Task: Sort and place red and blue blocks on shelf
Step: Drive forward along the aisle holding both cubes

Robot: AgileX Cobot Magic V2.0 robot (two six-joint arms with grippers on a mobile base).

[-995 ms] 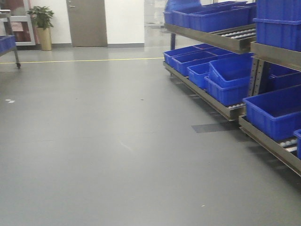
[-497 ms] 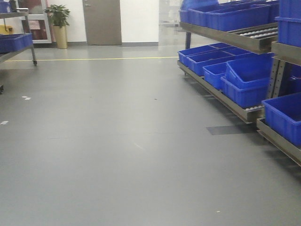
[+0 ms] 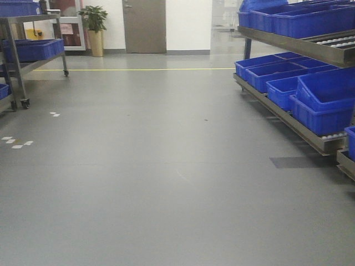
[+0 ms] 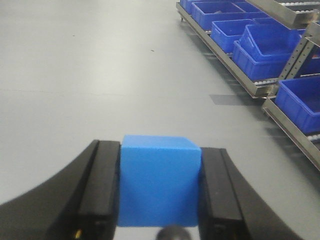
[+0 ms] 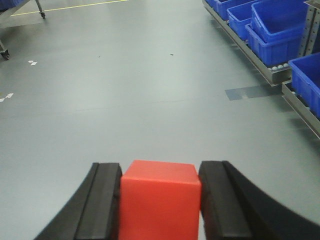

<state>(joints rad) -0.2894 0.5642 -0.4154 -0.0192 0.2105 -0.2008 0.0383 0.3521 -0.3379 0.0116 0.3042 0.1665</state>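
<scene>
Now | left gripper (image 4: 160, 162) clamped on sky-blue matte cube (image 4: 159, 192) | right gripper (image 5: 160, 175) clamped on bright-red matte cube (image 5: 159, 205) | carry both gripped firmly, approach stainless-steel shelf (image 3: 294, 47) squarely.

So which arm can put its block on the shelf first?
Probably right. Both jaws are shut on blocks, the red block right, the blue block left, but the shelf stands on the robot's right side, not yet within reach.
</scene>
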